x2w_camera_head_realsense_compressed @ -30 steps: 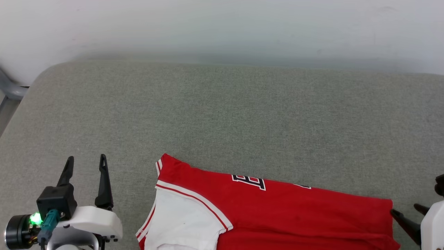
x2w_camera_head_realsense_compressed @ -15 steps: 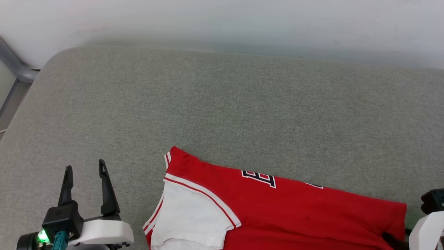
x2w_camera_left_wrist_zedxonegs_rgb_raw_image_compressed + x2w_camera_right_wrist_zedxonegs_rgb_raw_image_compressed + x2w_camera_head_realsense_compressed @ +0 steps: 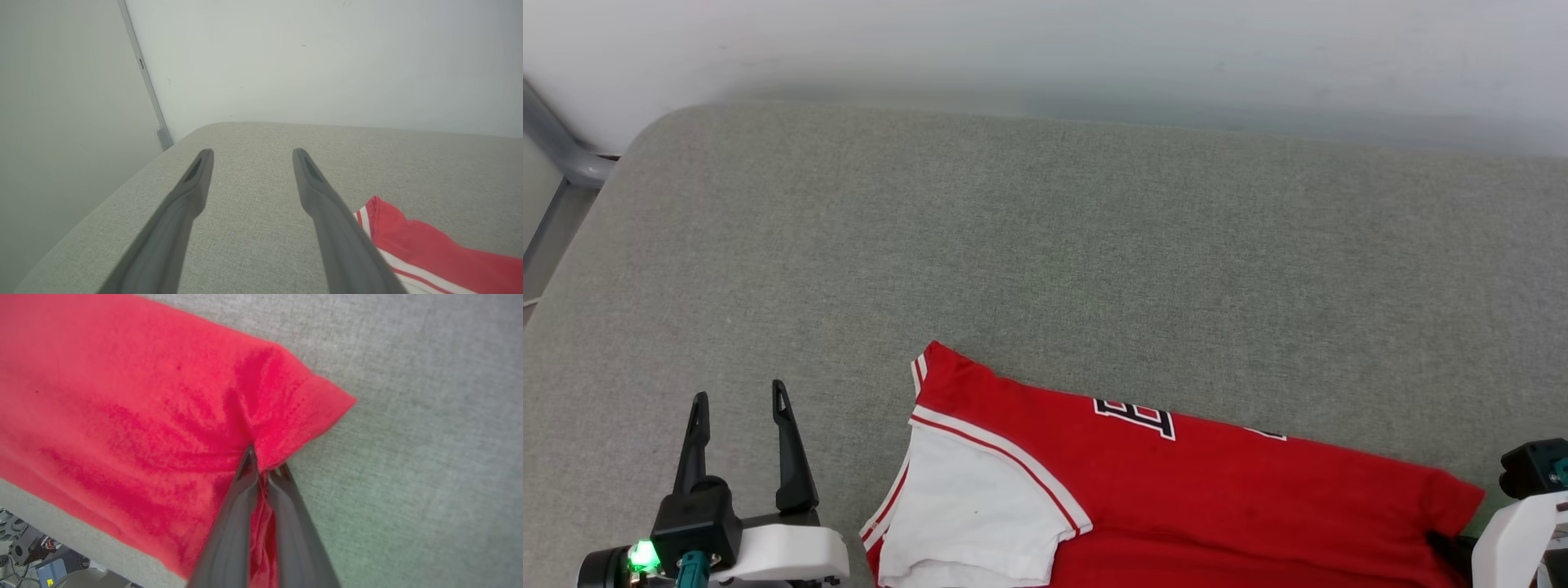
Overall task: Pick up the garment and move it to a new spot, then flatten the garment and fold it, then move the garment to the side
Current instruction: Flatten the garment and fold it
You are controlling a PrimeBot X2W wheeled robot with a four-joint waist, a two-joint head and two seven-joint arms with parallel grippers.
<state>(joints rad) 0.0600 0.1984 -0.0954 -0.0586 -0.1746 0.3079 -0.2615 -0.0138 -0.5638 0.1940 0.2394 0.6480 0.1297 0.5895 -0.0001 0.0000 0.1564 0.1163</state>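
Because the shirt [image 3: 1217, 498] is light, limp cloth that will likely sag and drag, a hem-corner hold suits it: the right gripper [image 3: 263, 470] pinches that corner. The shirt lies at the cushion's [image 3: 1045, 245] near edge; the left gripper [image 3: 739, 400], spread, hovers over the cushion's near left.

Head view high, facing down; left wrist low, facing wall [image 3: 327, 61]; right wrist close; all share garment [image 3: 1217, 490].
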